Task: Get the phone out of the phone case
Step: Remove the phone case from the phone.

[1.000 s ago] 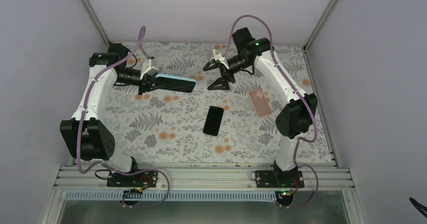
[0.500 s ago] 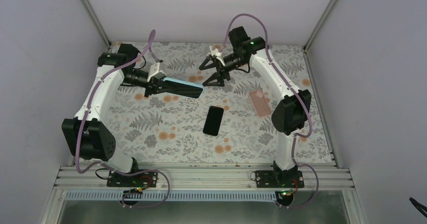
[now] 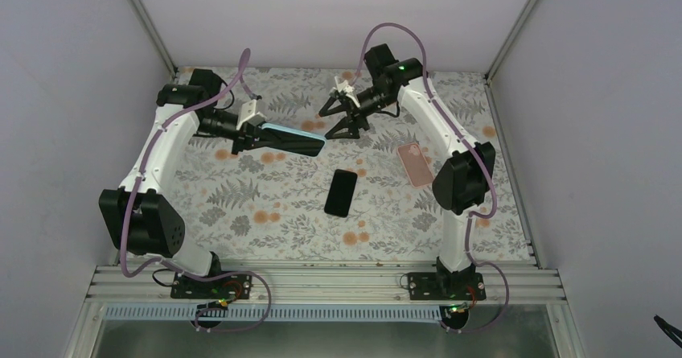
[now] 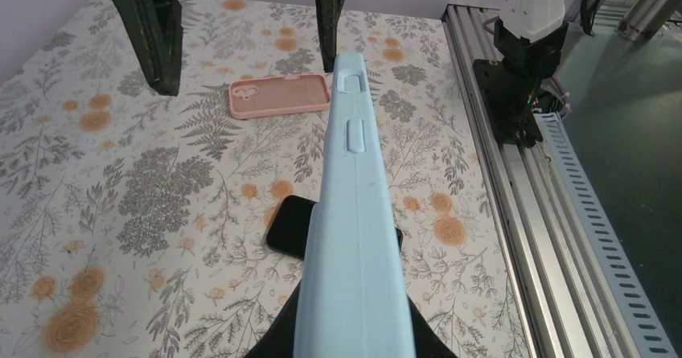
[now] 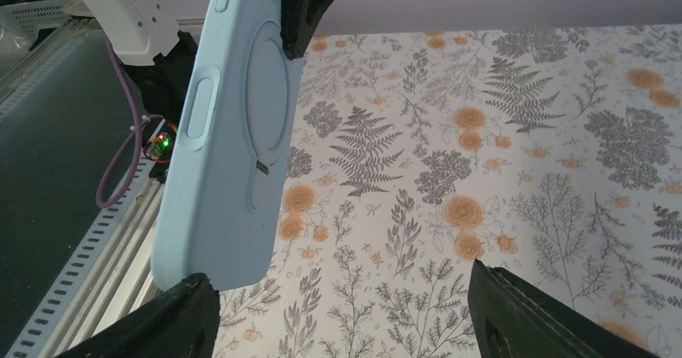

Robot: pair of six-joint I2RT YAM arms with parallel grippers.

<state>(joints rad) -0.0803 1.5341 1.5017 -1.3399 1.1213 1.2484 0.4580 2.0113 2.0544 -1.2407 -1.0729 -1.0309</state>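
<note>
**Light-blue phone case, held aloft between two grippers**

**Location.** The light-blue phone case is clamped at one short end by the left gripper, whose jaws are closed tight on it. It is carried clear of the table. Its free end reaches out past the fingertips toward the right gripper.

**Right gripper.** The jaws are spread wide, and the free end of the case sits at their mouth. Contact cannot be confirmed.

**Handling (judged).** The shell is taken to be soft matte silicone, light, grippy and flexible at the rim. The phone inside would be stiff, smooth and breakable at the glass. Hold is best taken at the free corner or lip, where the rim can be peeled back, and not across the raised side buttons.

**Not made out.** The screen side shows only in the top view, with a black phone inside. The clamped end is cut off in the left wrist view.

**Also listed.** Below the held case lies a black phone. Beyond the right gripper lies a pink phone case. Both are on the floral table cover.
</note>
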